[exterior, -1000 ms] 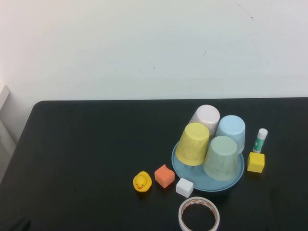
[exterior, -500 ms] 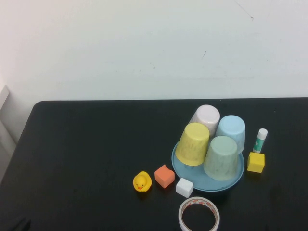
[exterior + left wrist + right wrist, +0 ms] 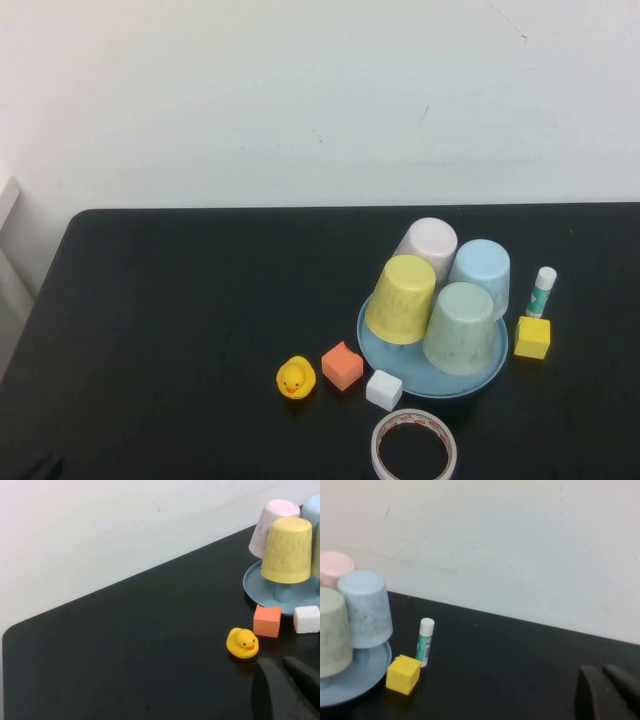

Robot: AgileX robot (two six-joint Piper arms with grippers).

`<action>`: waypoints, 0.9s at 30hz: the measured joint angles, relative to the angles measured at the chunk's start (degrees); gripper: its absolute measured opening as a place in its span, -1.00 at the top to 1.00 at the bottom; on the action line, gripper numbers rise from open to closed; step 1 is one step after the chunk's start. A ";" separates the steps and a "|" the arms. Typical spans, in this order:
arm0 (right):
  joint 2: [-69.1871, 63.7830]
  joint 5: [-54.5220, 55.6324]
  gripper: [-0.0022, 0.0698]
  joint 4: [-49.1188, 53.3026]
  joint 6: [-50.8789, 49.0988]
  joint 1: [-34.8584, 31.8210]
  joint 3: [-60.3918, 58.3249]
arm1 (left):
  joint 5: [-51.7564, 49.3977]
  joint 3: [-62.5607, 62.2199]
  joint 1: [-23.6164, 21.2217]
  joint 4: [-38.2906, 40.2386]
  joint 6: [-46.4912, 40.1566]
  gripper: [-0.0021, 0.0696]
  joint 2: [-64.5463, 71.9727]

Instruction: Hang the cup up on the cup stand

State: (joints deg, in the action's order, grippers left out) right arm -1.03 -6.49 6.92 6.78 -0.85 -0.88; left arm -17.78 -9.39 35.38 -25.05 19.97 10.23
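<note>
The pale mint-green cup (image 3: 462,328) sits upside down on a peg of the light blue cup stand (image 3: 425,381), at its front right. It also shows in the right wrist view (image 3: 332,630), at the edge. A yellow cup (image 3: 401,298), a light blue cup (image 3: 481,275) and a pinkish-white cup (image 3: 428,245) are also upside down on the stand. The stand's white cap is hidden. My left gripper (image 3: 279,663) is shut and empty, high over the table, well to the left of the duck. My right gripper (image 3: 602,670) is shut and empty, to the right of the stand. Neither gripper shows clearly in the high view.
A yellow duck (image 3: 295,378), an orange cube (image 3: 342,365) and a white cube (image 3: 384,389) lie in front of the stand on its left. A tape roll (image 3: 415,450) lies at the front edge. A yellow cube (image 3: 532,337) and a glue stick (image 3: 541,291) are to the right.
</note>
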 joint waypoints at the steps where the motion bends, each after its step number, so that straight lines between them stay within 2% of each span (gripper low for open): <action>1: 0.71 0.11 0.94 0.14 -0.30 0.00 -0.52 | 0.00 0.00 0.00 0.00 0.00 0.95 0.00; 13: 1.73 -10.71 0.94 0.27 -3.25 0.13 -0.62 | 0.00 0.00 0.00 0.00 0.00 0.95 0.00; 27: 1.73 -12.17 0.94 0.38 -6.78 2.25 -0.42 | 0.00 0.08 0.00 0.00 0.00 0.95 0.00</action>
State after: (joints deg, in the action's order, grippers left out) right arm 0.70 -18.66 7.30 0.00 1.40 -1.31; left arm -17.78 -9.31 35.38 -25.05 19.97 10.23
